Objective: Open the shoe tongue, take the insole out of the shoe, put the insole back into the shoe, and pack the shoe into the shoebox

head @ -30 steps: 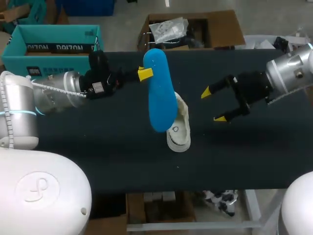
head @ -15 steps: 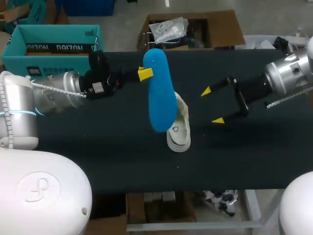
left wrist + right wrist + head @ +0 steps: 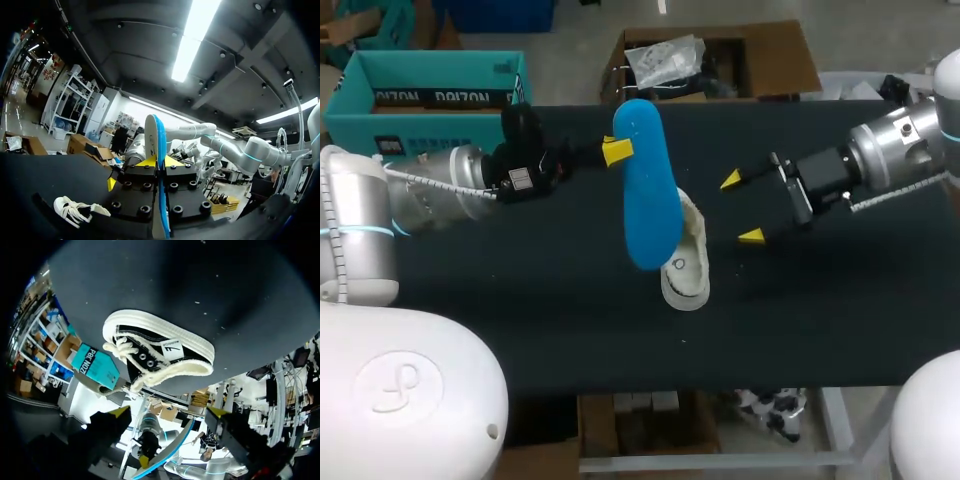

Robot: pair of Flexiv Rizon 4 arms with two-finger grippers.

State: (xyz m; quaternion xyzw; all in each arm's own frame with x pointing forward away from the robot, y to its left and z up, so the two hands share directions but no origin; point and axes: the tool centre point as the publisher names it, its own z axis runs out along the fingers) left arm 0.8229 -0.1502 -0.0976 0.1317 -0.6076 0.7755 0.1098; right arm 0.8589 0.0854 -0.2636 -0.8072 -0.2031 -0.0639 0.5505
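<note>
Since a second ago only the right arm has moved: the right gripper (image 3: 741, 208) has turned at the wrist and drawn in toward the shoe (image 3: 687, 265), while the left arm, insole and shoe stay as they were. Its fingers are spread wide with nothing between them, just beside the shoe and not touching it.

The left gripper (image 3: 620, 150) is clamped on one end of the blue insole (image 3: 642, 190), which hangs down with its free end over the shoe. Whether that end touches the shoe cannot be told. The shoe stands on its sole on the dark worktop (image 3: 520, 290), held by nothing, with its laces loose. The shoebox (image 3: 430, 80) sits beyond the far left corner.

The main risk is probably the unheld shoe. If the insole is pushed down before the right gripper steadies it, the shoe could slide or tip over. Gripped at one end only, the insole may buckle or catch on the tongue or laces and miss the opening. If the right gripper comes in too far or at a poor angle, it could knock the shoe aside or strike the insole.
</note>
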